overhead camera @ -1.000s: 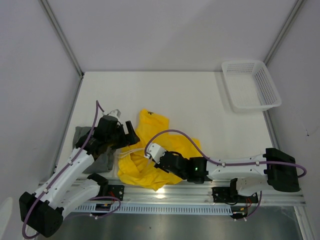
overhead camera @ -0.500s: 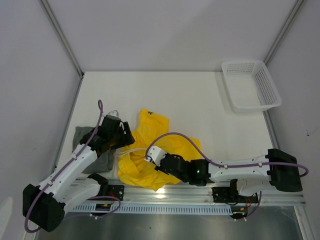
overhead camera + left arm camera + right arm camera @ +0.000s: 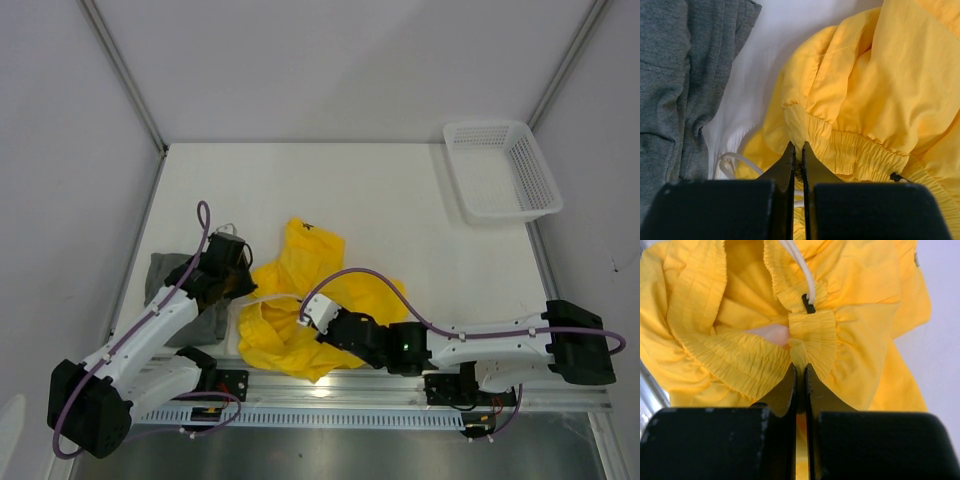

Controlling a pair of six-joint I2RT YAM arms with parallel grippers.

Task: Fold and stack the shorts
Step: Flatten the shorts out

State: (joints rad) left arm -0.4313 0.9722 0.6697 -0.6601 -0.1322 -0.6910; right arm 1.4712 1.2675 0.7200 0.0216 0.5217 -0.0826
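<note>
At the left edge of the table (image 3: 380,190), close to the side wall, the grey shorts (image 3: 166,271) lay crumpled, partly under the left arm. A narrow strip of bare table parted them from the yellow shorts (image 3: 300,262), which lay bunched near the front edge, between the two arms.

The left hand (image 3: 243,286) hung past the grey pair and was closed on the left end of the yellow waistband. In the left wrist view its jaws stood pinched tight, with the gathered elastic edge between the tips. A white drawstring (image 3: 729,161) looped on the table just beside that grip.

Further right, the right hand (image 3: 309,314) was raised above the yellow cloth near its middle. It was closed on a fold of the ruched waistband, just below the black eyelet where the drawstring came out.

One part of the yellow shorts pointed toward the back of the table. The rest spread rightward and came close to the metal rail (image 3: 400,392) along the near edge.

Behind the shorts, bare white surface ran up to the rear wall, giving room to move on that side. In the far right corner a white mesh basket (image 3: 548,196) sat by the right wall, well apart from both pairs and both hands.
</note>
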